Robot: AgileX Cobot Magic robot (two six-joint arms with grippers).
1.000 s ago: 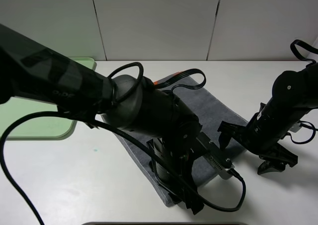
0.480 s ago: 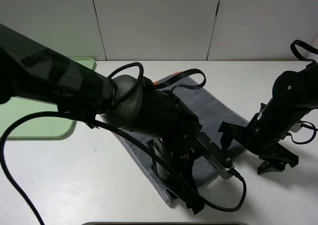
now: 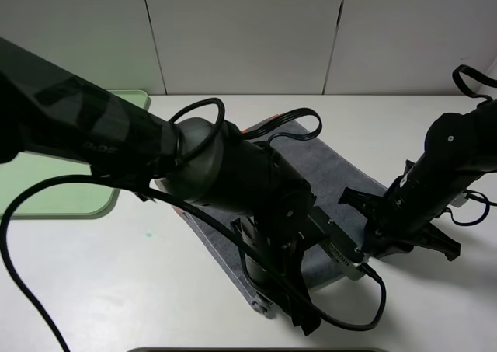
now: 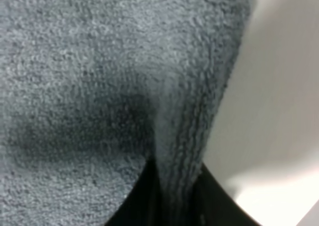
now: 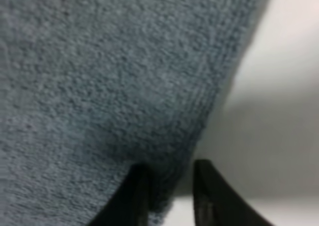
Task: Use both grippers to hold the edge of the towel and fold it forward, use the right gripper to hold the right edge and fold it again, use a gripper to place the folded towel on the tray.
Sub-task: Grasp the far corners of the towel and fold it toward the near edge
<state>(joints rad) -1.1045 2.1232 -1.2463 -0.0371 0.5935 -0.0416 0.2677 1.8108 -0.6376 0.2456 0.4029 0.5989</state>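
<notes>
Left gripper (image 4: 175, 188) is clenched on the towel's (image 3: 330, 165) hem (image 4: 199, 121). Right gripper (image 5: 167, 186) straddles that same near edge, but I can't tell if it's biting. The cloth spreads across the table (image 3: 116, 274), away from both claws towards the back. Tray (image 3: 46, 200) sits well off left.

One camera hangs high over the near side and looks down across the table (image 3: 140, 278) toward the wall (image 3: 248, 33), far enough back to take in the whole towel (image 3: 330, 169). Each wrist camera sits almost against the towel's near edge, so close that weave fills its frame. That near edge appears in all three views.
</notes>
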